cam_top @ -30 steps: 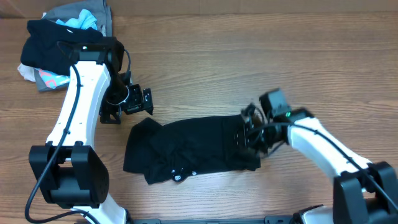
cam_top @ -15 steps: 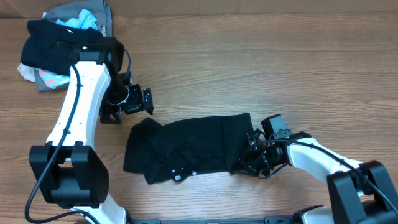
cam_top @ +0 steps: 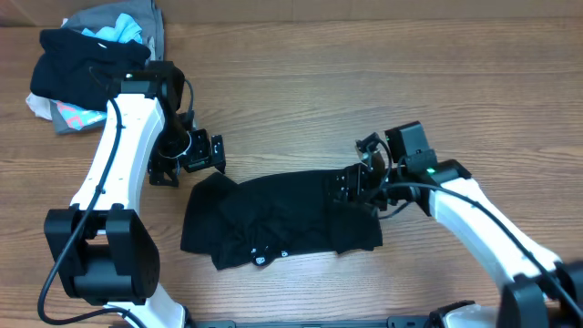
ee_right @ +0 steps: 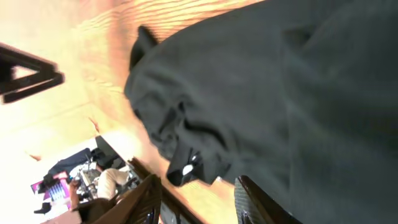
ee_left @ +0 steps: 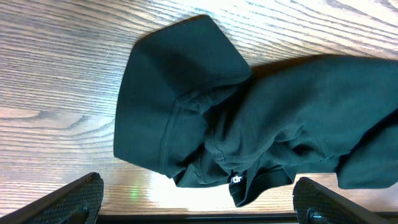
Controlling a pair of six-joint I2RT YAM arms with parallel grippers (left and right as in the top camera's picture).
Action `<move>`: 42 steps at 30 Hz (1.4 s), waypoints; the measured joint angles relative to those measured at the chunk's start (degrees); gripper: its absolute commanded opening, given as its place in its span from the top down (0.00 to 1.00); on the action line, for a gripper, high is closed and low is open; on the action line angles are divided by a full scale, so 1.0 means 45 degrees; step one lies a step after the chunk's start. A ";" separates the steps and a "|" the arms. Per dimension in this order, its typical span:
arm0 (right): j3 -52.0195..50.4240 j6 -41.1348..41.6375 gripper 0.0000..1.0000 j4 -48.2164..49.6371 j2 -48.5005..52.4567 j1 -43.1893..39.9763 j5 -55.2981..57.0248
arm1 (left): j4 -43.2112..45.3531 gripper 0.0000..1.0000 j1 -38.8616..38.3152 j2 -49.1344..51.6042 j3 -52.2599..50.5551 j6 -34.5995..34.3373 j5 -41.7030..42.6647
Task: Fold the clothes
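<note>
A heap (cam_top: 82,64) of black, grey, light-blue and pink garments sits at the worktop's (cam_top: 364,82) far left corner, well apart from the shirt (cam_top: 273,219). Nothing lies between either claw and the shirt. It is spread out and crumpled along the worktop's near edge, about the middle, with its small white logo (cam_top: 258,261) toward the near side. The left claw (cam_top: 209,152) hovers just beyond the shirt's far left corner, its jaws spread wide with nothing in them. The right claw (cam_top: 352,187) is over the shirt's right end, at its far edge. Its jaws are part open, and no cloth shows pinched between them.
</note>
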 measured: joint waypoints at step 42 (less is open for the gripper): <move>0.4031 -0.2380 0.69 -0.0466 0.6601 -0.0024 0.0005 | -0.0214 0.00 0.0000 0.0000 -0.0044 0.0287 0.0000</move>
